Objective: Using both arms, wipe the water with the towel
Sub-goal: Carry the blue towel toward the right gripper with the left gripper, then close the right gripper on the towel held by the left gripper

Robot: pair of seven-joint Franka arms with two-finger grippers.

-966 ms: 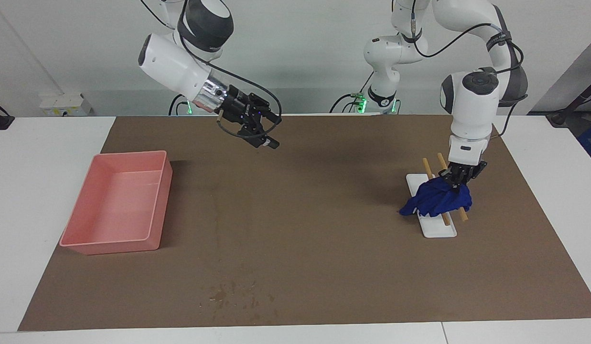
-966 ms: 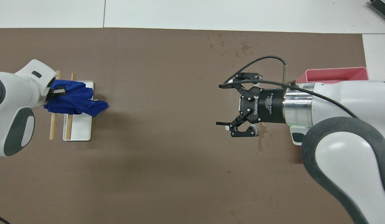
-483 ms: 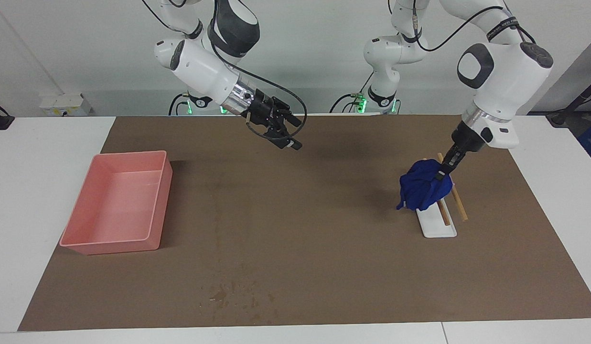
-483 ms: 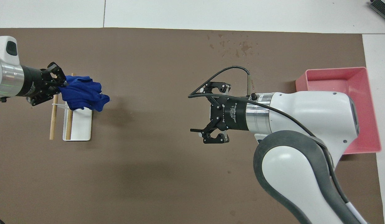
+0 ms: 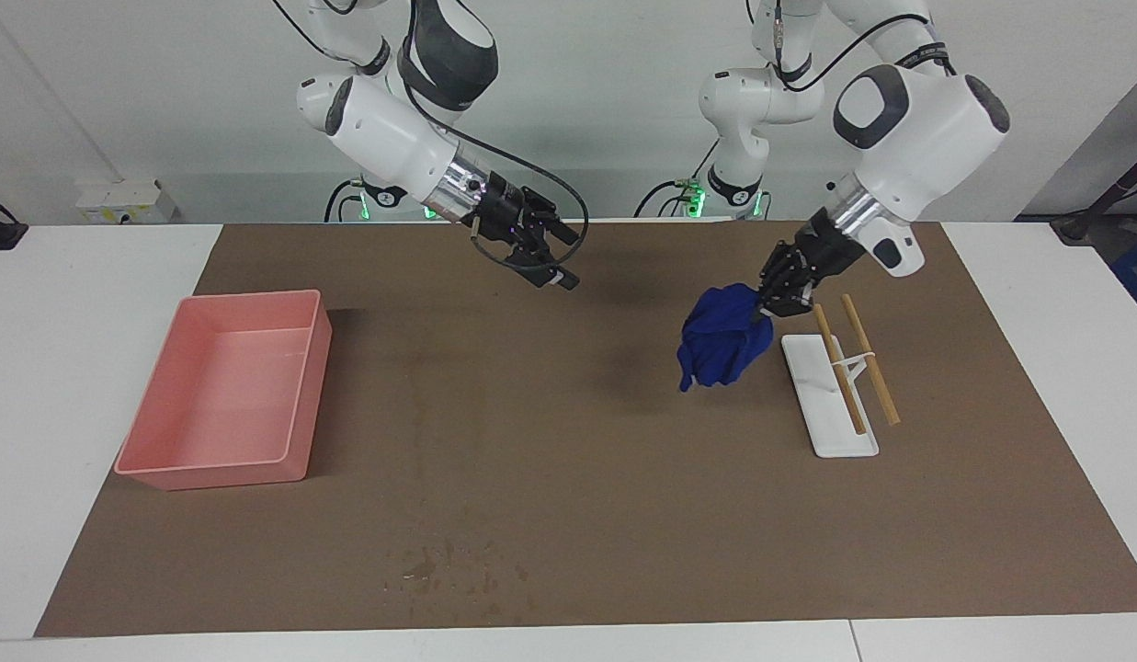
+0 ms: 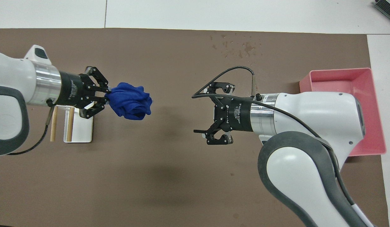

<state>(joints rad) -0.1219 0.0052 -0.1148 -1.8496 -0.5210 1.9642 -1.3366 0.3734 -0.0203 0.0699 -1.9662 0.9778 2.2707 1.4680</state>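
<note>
A large brown mat point(image 5: 586, 441) covers most of the white table point(image 5: 81, 303), and everything stands on it. Two big white jointed robot arms with dark-grey patches reach over the mat, both raised in the air. At the right arm's end of the table lies a pink rectangular plastic bin point(image 5: 223, 400), with nothing visible inside. At the left arm's end lies a small white flat stand point(image 5: 812, 382) that carries two thin wooden rods point(image 5: 867, 372) across it. The left gripper point(image 5: 778, 292) pinches the small deep-blue soft towel point(image 5: 720, 345), which hangs bunched from its fingers over bare mat, just beside the white stand and clear of it. The right gripper point(image 6: 215, 117) is over the middle of the mat, with its fingers spread wide and holding nothing; it points toward the towel, and only bare mat is between them. A patch of small dark water spots point(image 5: 453, 570) marks the mat near its edge farthest from the robots, well apart from both grippers.
</note>
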